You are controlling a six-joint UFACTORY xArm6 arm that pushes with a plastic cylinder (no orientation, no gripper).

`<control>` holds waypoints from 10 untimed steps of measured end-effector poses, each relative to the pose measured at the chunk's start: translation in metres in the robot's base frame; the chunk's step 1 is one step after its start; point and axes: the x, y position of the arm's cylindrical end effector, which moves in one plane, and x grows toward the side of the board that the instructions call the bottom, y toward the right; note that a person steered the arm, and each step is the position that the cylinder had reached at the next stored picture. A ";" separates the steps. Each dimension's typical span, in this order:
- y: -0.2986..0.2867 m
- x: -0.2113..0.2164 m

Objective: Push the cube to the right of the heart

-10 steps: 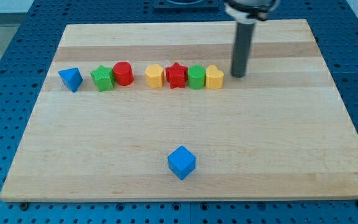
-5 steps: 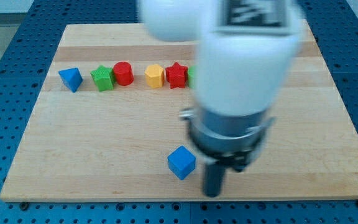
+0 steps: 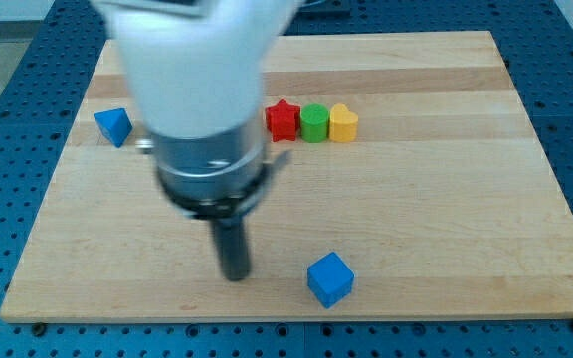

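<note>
My tip (image 3: 234, 275) is a bare rod with no jaws to open or close, and it is resting on the board near the bottom edge, touching nothing. The blue cube (image 3: 329, 279) is sitting apart on its right, also near the bottom edge. It is looking light, rigid and prone to turning, so I am judging a square push on a flat face best. The yellow heart (image 3: 343, 123) is waiting well above, toward the top edge, beside the green block (image 3: 313, 123).

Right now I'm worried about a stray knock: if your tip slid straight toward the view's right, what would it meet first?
Probably the blue cube: my tip sits just left of it at about the same height in the view. Depth is uncertain, so it might only clip its near edge.
</note>
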 end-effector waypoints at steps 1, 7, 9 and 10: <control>0.003 0.024; 0.154 -0.025; 0.206 0.033; 0.217 -0.007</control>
